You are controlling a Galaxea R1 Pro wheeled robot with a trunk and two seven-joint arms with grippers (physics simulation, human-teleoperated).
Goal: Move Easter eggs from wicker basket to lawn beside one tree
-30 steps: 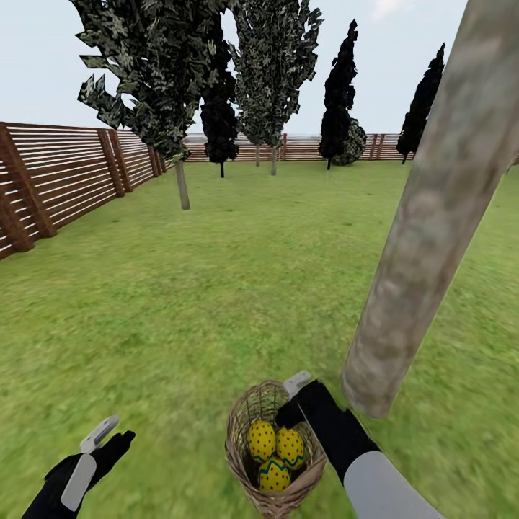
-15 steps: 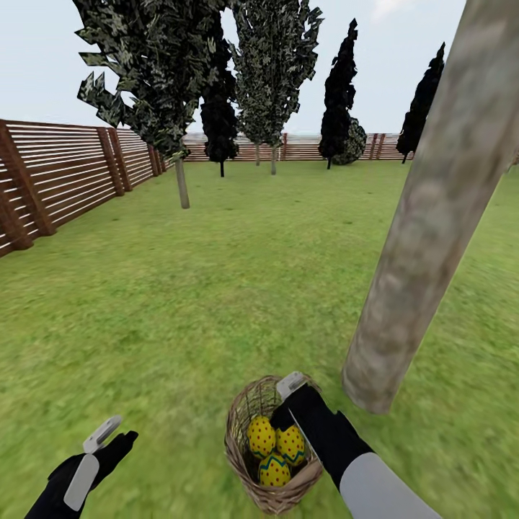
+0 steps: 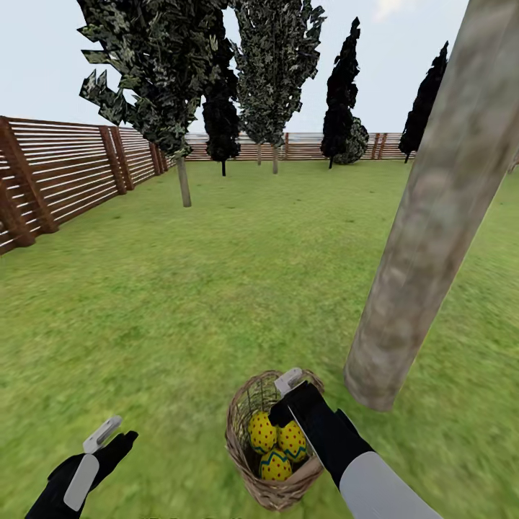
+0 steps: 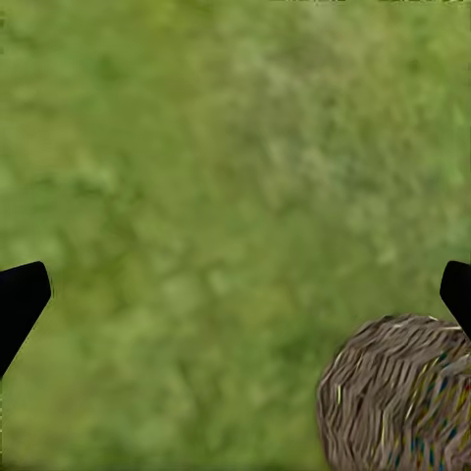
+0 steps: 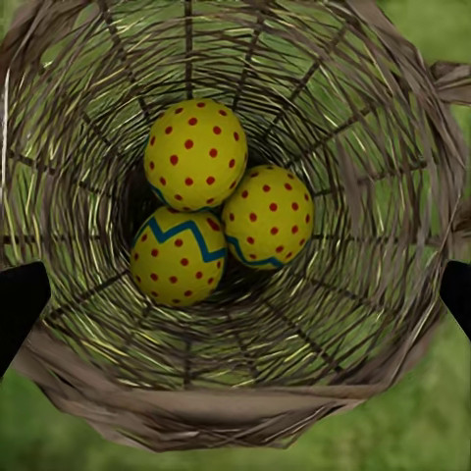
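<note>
The wicker basket point(image 3: 245, 472) stands on the lawn point(image 3: 216, 303) just left of the thick mottled tree point(image 3: 425, 238) trunk. Three yellow Easter eggs lie inside it: one point(image 3: 262, 431), a second point(image 3: 292, 440) and a third point(image 3: 275, 466). My right gripper point(image 3: 287, 389) hovers open over the basket's mouth. Its wrist view looks straight down the basket point(image 5: 392, 147) onto the eggs point(image 5: 195, 154), point(image 5: 267, 217), point(image 5: 180, 257), and the fingertips point(image 5: 20, 304) stand wide apart above the rim. Off to the basket's left, my left gripper point(image 3: 94, 450) hangs open over bare grass, with the basket point(image 4: 402, 392) at the edge of its view.
A brown slatted fence point(image 3: 65, 173) runs along the left and far side. A thin-trunked tree point(image 3: 184, 180) and several dark narrow trees point(image 3: 339, 94) stand farther back. Open grass stretches ahead and around the trunk's foot.
The whole picture has shifted slightly. My right gripper has edged a little to the left over the basket's mouth. The left gripper has hardly moved.
</note>
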